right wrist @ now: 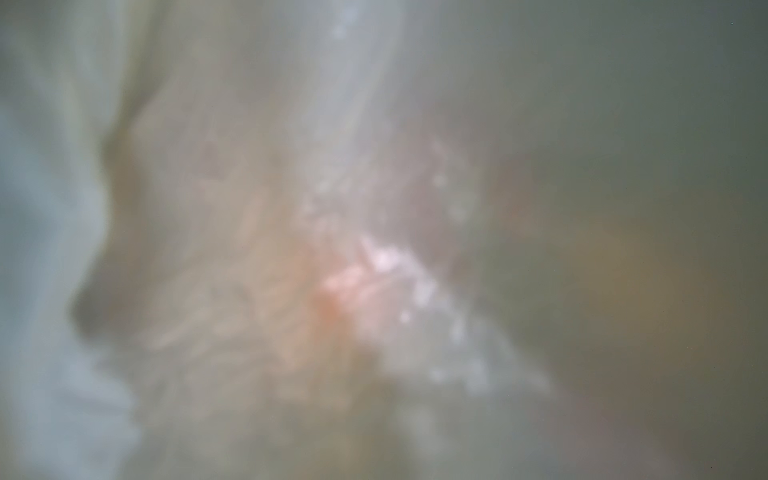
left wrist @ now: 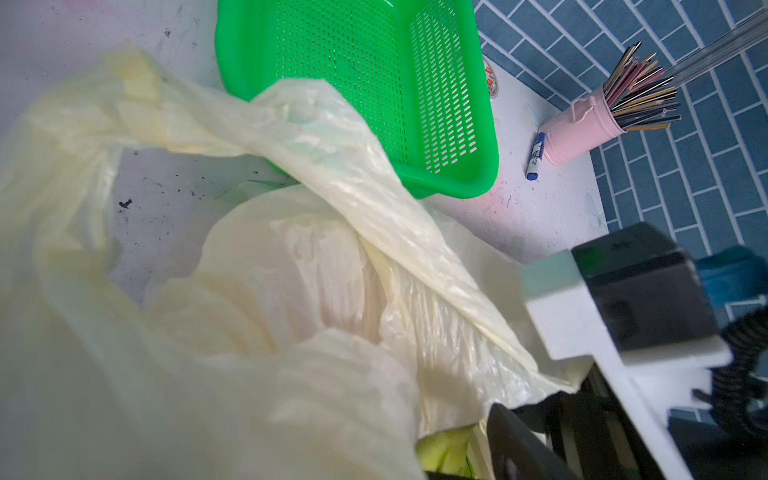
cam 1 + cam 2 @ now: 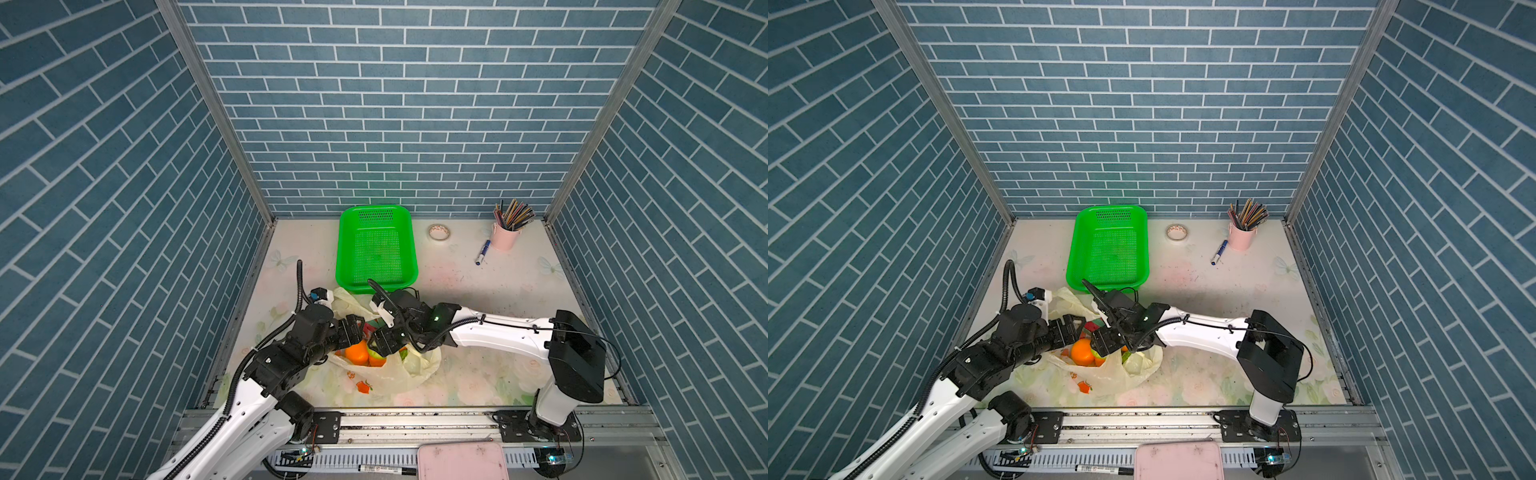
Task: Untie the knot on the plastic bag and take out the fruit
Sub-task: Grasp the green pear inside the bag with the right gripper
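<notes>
Lying open, crumpled pale-yellow plastic bag (image 3: 395, 376), orange fruit (image 3: 356, 352) showing inside

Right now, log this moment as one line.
plastic bag: mouth open | fruit: inside bag | left gripper: at mouth, jaws wide | right gripper: inside bag, jaws hidden | green basket: empty

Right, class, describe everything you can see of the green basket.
The green basket is a bright green plastic tray, rectangular with rounded corners, with a raised rim and a floor and walls pierced by small slots. It stands upright and level on the table, toward the back, and nothing lies in it. The plastic bag lies just before its near edge; whether they touch cannot be told.
</notes>
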Available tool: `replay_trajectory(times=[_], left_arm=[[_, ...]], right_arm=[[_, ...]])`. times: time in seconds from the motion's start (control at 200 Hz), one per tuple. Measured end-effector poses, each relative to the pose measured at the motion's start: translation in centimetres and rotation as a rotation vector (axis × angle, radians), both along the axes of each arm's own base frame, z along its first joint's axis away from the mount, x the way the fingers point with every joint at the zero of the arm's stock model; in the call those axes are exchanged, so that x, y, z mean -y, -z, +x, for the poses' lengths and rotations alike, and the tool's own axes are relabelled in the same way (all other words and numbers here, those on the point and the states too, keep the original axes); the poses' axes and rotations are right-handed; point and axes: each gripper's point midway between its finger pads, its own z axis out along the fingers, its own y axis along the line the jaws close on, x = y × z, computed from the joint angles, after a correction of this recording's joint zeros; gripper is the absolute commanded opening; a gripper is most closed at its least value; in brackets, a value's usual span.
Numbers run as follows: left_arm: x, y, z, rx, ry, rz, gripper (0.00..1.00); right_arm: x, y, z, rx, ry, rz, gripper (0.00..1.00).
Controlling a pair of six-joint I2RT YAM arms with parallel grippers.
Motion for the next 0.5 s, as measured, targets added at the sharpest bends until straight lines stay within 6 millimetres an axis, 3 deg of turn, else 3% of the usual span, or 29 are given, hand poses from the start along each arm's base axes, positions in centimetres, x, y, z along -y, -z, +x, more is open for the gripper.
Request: replay_trajectory(times=[0.23, 0.5], left_arm=[[0.0, -0.1, 0.0, 0.002, 0.001, -0.002, 0.84], [0.0, -0.1, 0.0, 0.003, 0.002, -0.002, 0.84]], right_arm=[[-0.5, -0.4, -0.1, -0.001, -0.009, 0.025, 0.42], [-0.6, -1.2, 0.0, 0.007, -0.012, 0.051, 0.36]])
